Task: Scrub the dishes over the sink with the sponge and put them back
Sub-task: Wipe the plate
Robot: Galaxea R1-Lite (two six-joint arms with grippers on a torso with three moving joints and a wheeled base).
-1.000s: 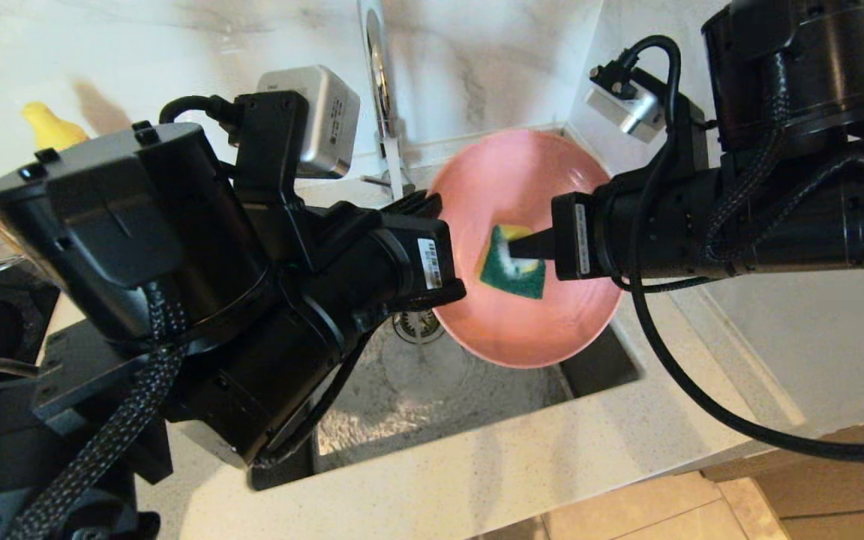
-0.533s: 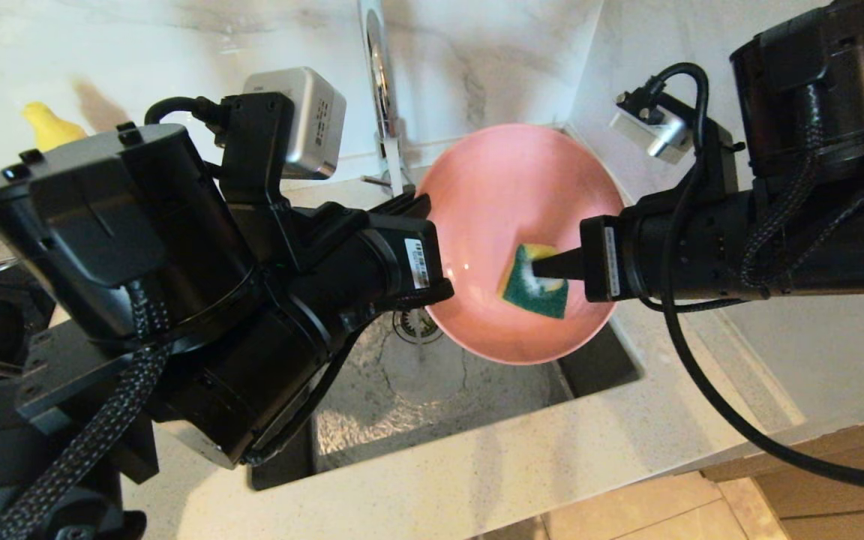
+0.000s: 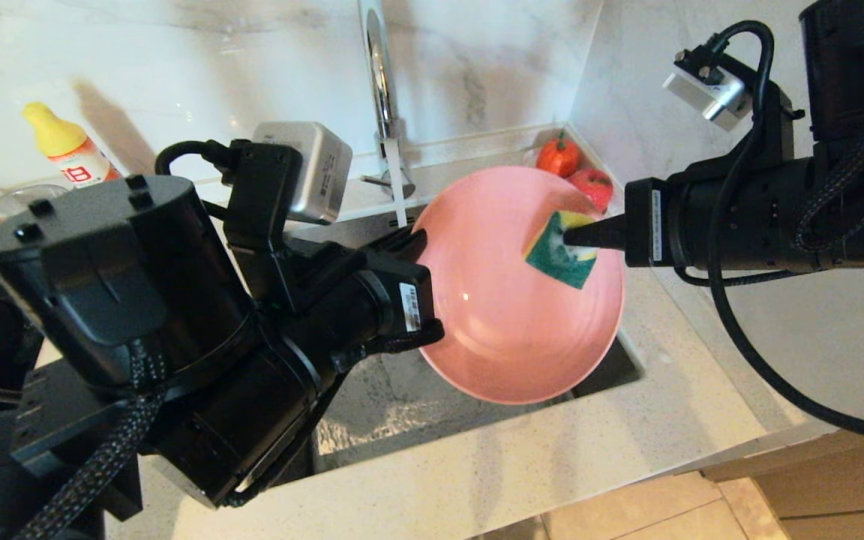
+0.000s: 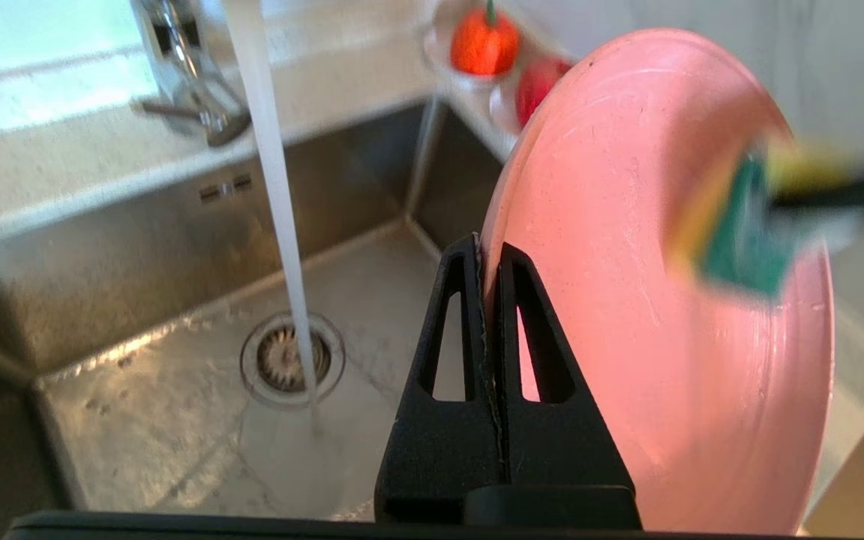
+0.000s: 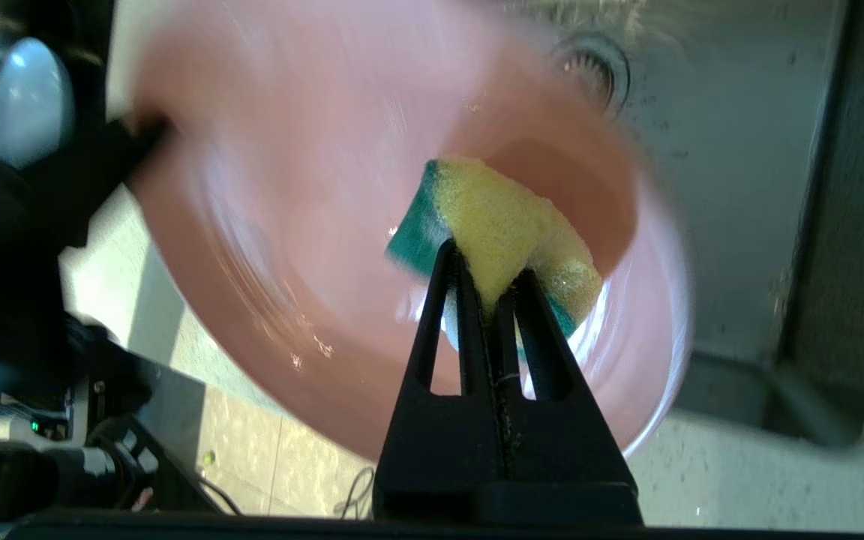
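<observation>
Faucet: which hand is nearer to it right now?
Left. The left hand grips the pink plate's rim just below the faucet, beside its water stream. The right hand presses the sponge on the plate's far side.

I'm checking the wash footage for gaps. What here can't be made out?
- Blue plate: small, near the edge of the right wrist view.
- Sink floor and drain: in the head view, largely covered by the left arm and the pink plate.
- Sponge: blurred in the left wrist view, so its contact with the plate is unclear there.
- Plate's back face: turned away in every view.
- Left claw tips: hidden behind the plate rim in the head view.
- Bottle label: too small to read.
</observation>
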